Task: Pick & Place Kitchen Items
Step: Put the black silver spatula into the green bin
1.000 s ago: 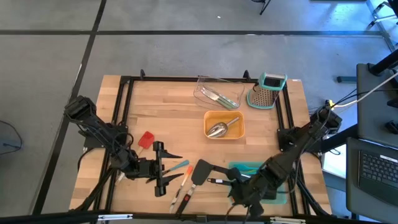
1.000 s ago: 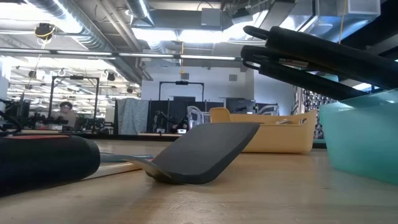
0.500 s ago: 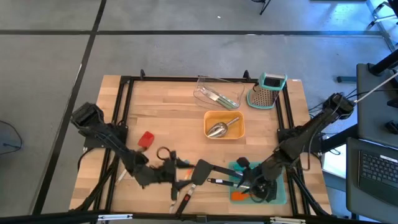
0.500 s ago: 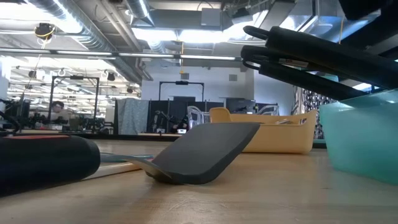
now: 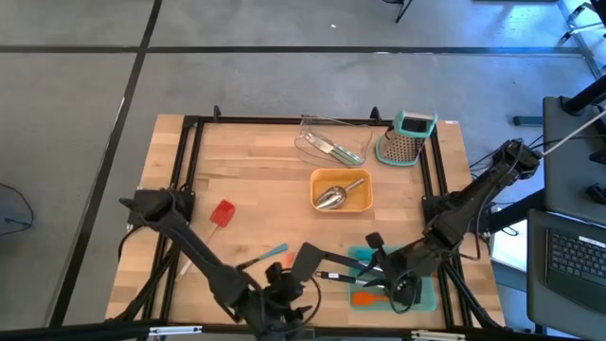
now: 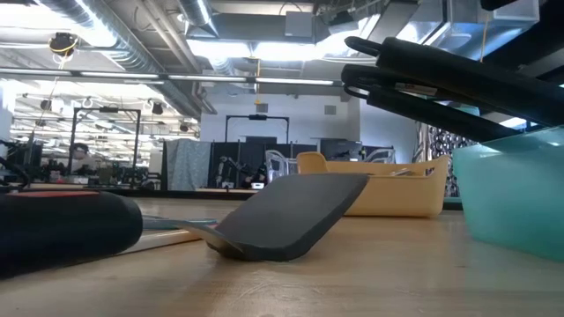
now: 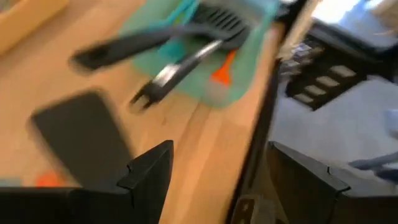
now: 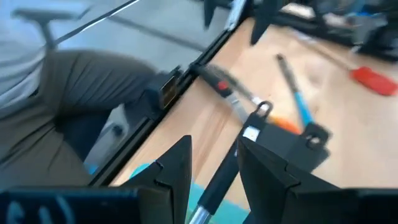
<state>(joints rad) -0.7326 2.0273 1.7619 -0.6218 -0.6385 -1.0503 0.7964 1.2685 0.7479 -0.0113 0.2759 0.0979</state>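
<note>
The black spatula lies just beside the left gripper, whose fingers stand wide apart and empty. The right gripper, narrowly open, hovers over the teal tray.

The light wooden table with black frame carries a clear tray, an orange tray and a teal tray. Directly on the wood lie a red silicone spatula, a black flat spatula and a steel grater with teal top

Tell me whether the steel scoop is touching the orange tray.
Touching. The high view shows the steel scoop lying inside the orange tray, resting on its floor with its handle reaching toward the tray's far right corner.
</note>
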